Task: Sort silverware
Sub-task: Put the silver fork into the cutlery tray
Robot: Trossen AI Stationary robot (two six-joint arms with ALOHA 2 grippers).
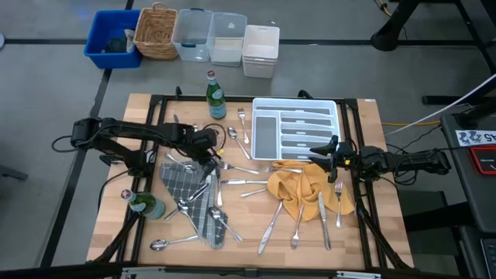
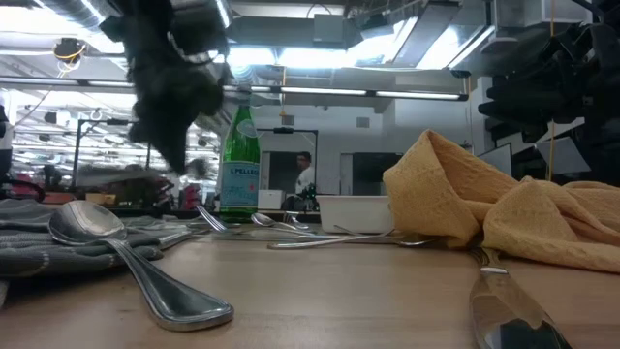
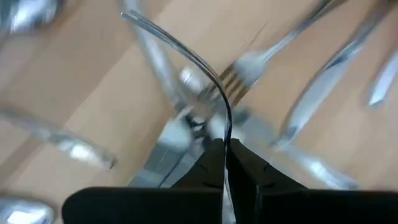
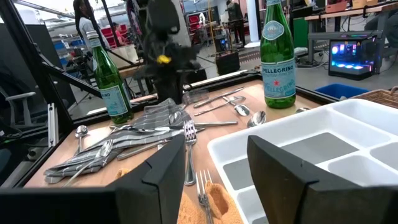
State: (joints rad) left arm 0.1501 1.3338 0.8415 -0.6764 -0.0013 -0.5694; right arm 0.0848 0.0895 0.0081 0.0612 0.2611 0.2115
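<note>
Your left gripper (image 3: 225, 155) is clamped on a fork (image 3: 186, 59) handle, so next carry it to the white tray (image 1: 298, 105); your right gripper (image 4: 214, 165) waits open.
</note>
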